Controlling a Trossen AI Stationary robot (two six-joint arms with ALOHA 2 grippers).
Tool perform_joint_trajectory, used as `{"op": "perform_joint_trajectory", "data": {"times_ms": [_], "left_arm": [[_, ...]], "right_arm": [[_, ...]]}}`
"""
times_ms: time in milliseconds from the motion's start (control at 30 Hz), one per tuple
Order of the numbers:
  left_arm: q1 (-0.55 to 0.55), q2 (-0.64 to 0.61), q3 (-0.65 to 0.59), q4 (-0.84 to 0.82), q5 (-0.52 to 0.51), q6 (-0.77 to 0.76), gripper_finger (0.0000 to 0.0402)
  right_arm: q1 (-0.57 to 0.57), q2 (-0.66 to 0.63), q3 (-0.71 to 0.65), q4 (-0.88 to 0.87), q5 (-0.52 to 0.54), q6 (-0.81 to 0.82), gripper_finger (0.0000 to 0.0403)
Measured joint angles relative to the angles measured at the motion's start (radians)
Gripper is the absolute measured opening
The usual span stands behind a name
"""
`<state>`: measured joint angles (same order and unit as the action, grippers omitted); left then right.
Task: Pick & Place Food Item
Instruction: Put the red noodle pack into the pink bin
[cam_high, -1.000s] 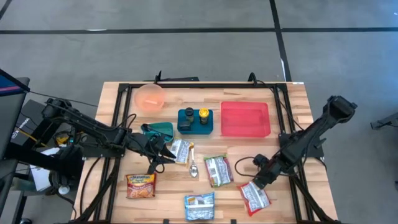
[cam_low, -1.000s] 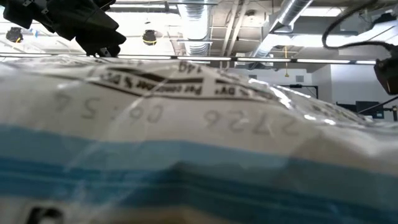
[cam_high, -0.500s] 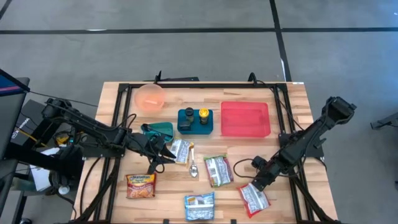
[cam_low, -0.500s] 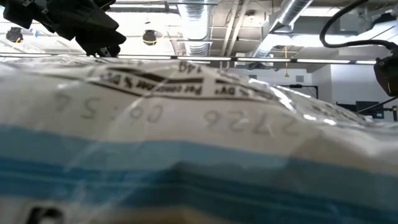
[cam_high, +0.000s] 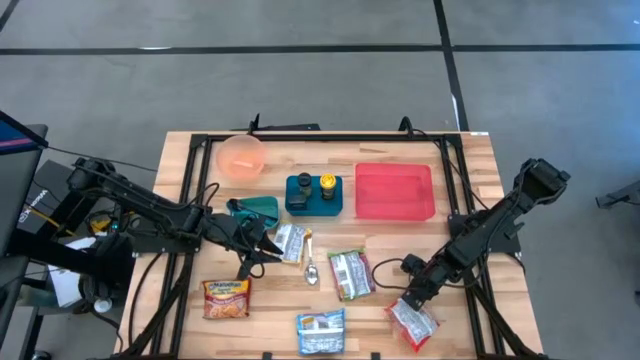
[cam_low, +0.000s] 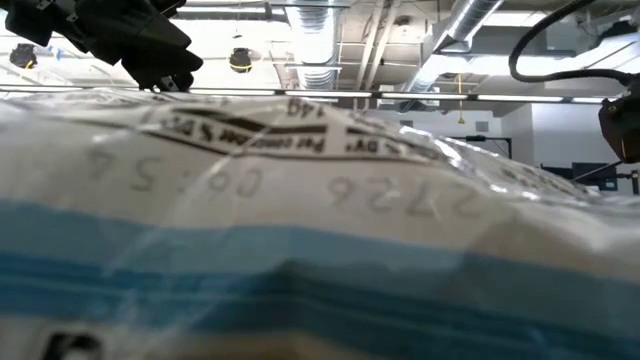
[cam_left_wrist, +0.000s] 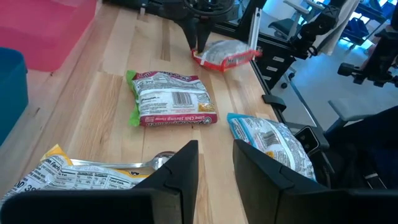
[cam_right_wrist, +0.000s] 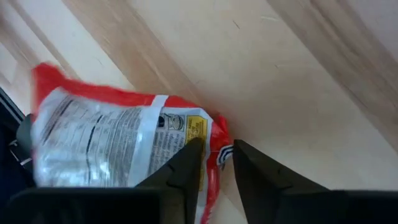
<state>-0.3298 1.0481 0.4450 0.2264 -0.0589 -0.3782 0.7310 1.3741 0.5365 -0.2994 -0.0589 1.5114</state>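
Overhead, two wrist close-ups, low view seemingly packet-blocked (cam_low: 300, 220).

Glossy plastic packet (cam_right_wrist: 106, 146), wooden table (cam_right_wrist: 280, 81)

On the table (cam_high: 460, 160), the bowl (cam_high: 241, 156) sits at the back left, the tray (cam_high: 394, 191) at the back right, and the holder with two bottles (cam_high: 314, 194) between them. A container (cam_high: 255, 209) lies left of the holder. A packet (cam_high: 291, 243) and a spoon (cam_high: 310, 268) lie in front of the holder. Near the front edge lie three packets: one at left (cam_high: 227, 298), one in the middle (cam_high: 321, 331), one at right (cam_high: 411, 319). Another packet (cam_high: 351, 273) lies behind the middle one.
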Motion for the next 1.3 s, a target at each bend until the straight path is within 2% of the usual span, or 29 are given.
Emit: {"op": "perform_joint_trajectory", "data": {"times_ms": [400,833,1300], "left_arm": [[0.000,0.000,0.000,0.000,0.000,0.000,0.0095],[0.000,0.000,0.000,0.000,0.000,0.000,0.0095],[0.000,0.000,0.000,0.000,0.000,0.000,0.0095]], "right_arm": [[0.000,0.000,-0.002,-0.008,0.003,-0.001,0.0005],[-0.030,-0.015,0.000,-0.025,0.026,-0.057,0.0001],[-0.035,-0.112,0.098,-0.249,0.160,-0.121,0.0000]]}}
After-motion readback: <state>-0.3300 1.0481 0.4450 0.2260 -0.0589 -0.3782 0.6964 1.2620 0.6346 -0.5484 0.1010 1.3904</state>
